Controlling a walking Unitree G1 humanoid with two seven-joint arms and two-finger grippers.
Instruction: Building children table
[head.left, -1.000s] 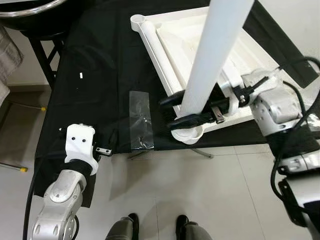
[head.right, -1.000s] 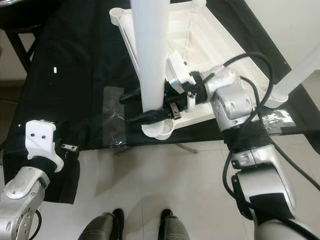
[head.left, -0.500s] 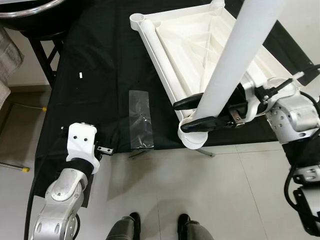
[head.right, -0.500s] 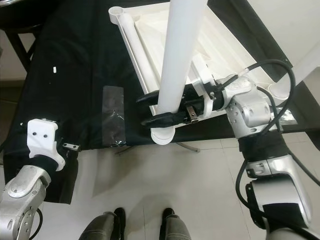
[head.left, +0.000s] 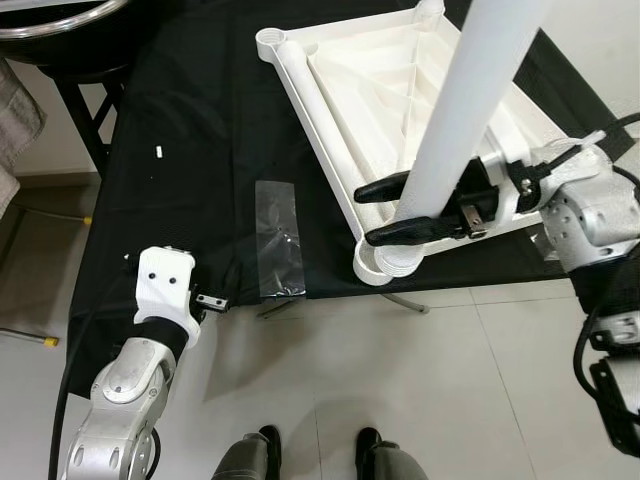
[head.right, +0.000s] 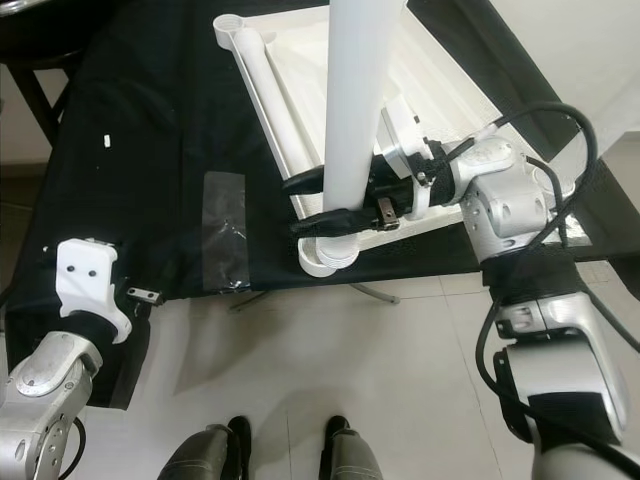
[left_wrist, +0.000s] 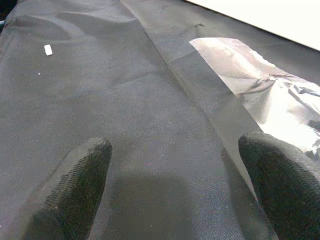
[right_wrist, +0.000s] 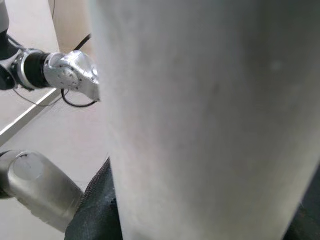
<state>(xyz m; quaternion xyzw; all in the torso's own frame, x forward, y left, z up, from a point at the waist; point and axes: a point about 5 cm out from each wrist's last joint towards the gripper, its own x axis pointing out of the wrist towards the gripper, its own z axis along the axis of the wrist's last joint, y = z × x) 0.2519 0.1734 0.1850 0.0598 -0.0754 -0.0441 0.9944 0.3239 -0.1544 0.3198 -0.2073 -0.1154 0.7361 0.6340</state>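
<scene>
The right hand (head.left: 405, 210) has its two long black fingers clamped on either side of a smooth, round white plastic leg (head.left: 470, 110), low on the tube. The leg rises steeply, leaning slightly right, out of the top of the picture. Its foot is just right of the round socket (head.left: 383, 265) at the near corner of the upturned white tabletop (head.left: 350, 90), not in it. In the right wrist view the leg (right_wrist: 210, 120) looks matt and faintly speckled.

The tabletop is a moulded plastic tray shape, ribbed underside up, with a tube-like rim along its left edge and round sockets at the corners. It lies on the right half of the counter (head.left: 190, 120), which is draped in wrinkled black cloth.

Left of the tabletop lies a crinkled clear plastic bag (head.left: 279, 238), flat on the cloth.

The left hand (left_wrist: 175, 190) hovers at the near left edge of the counter, its textured black fingers (left_wrist: 75, 185) spread wide and gripping nothing.

A person's dark shoes (head.left: 262, 442) stand on the pale tiled floor (head.left: 400, 380) nearby.
</scene>
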